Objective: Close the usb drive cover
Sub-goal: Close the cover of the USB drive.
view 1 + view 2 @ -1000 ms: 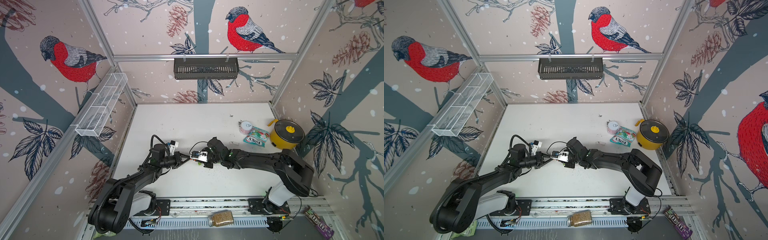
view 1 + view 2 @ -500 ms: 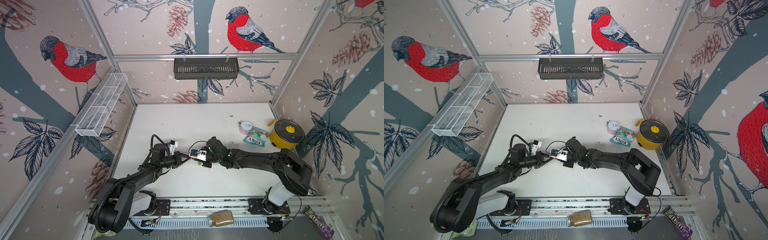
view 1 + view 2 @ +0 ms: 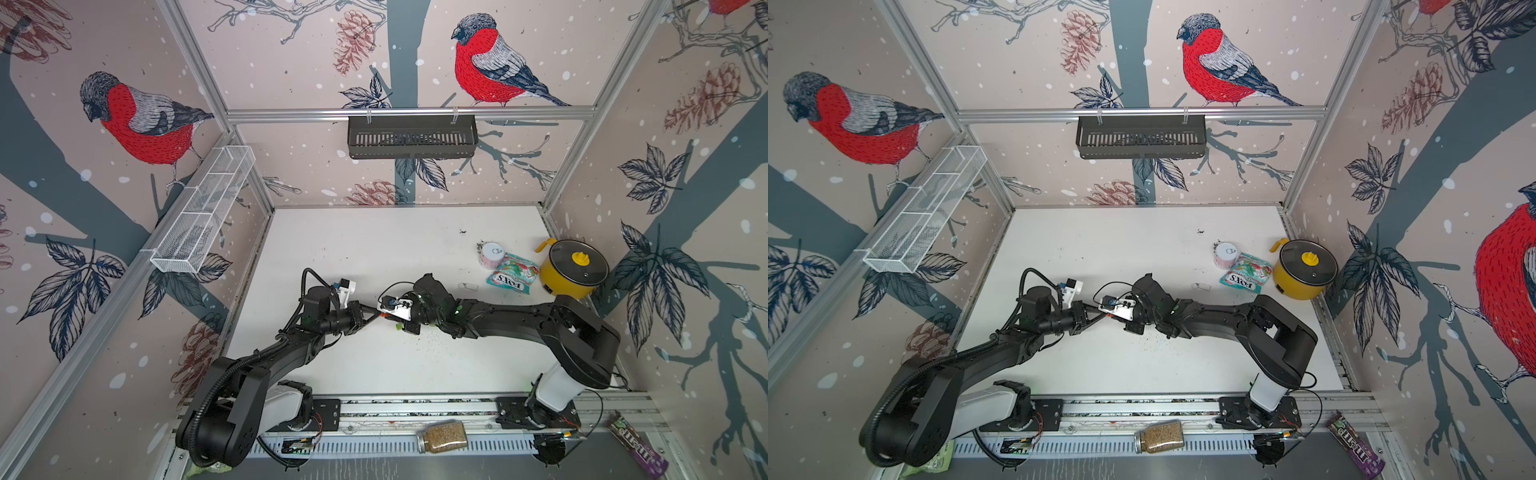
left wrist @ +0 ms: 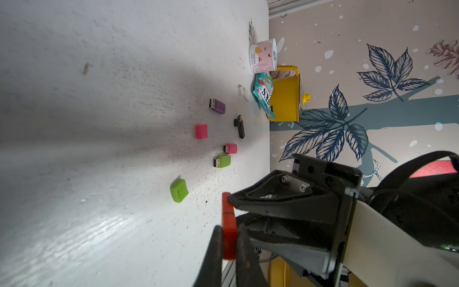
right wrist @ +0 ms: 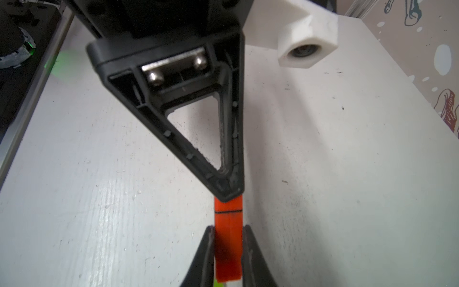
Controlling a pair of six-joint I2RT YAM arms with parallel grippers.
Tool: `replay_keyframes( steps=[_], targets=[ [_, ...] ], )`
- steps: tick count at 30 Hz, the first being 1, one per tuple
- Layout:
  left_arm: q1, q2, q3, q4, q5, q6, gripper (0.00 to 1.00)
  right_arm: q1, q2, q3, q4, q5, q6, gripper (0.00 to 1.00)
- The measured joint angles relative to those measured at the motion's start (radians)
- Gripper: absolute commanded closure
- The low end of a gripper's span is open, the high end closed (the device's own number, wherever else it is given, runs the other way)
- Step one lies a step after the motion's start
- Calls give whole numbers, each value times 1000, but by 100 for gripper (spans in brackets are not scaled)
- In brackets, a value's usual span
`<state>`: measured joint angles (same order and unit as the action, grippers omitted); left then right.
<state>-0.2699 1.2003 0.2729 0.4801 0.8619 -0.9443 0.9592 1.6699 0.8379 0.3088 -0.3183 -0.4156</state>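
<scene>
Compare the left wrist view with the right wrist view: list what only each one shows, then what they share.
Only the left wrist view: loose pieces on the table, namely a purple drive, pink cap, black drive, pink drive, green drive and green cap, plus the yellow pot. Only the right wrist view: the thin seam across the orange USB drive. Both: that drive pinched between the left claw and right claw.
</scene>
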Motion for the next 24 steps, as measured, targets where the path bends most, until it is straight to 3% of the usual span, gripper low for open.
replay_keyframes(
  steps=[17,24],
  targets=[
    [0,25,25,-21,-35,37,100,-44,62,74,-41,-81,-34,82],
    [0,106,70,-13,-43,53,100,-81,99,118,-85,-118,-57,81]
  ],
)
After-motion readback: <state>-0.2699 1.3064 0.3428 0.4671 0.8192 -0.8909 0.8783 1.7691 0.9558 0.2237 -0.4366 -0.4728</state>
